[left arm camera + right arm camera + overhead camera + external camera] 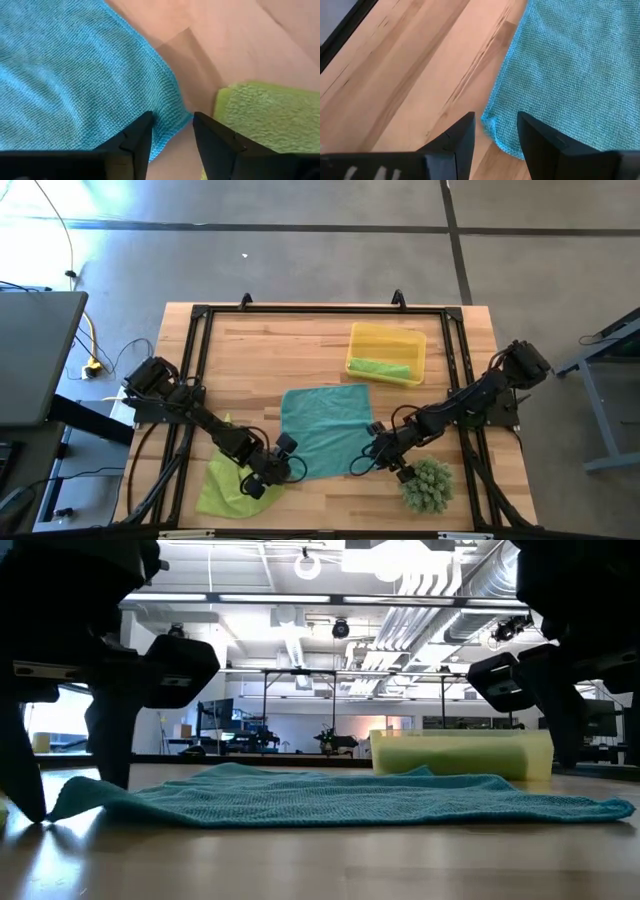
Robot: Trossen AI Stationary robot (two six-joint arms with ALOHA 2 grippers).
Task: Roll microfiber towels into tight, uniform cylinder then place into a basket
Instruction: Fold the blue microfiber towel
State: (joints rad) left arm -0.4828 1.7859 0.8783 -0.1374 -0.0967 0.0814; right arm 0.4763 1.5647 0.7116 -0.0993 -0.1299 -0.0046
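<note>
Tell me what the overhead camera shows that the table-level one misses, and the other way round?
Only the overhead view shows a flat lime towel beside the left arm, a rolled lime towel inside the yellow basket, and a spiky plant. Only the table-level view shows the room behind, with its ceiling pipes and lights. Both show the teal towel spread flat and the basket beyond it.
</note>
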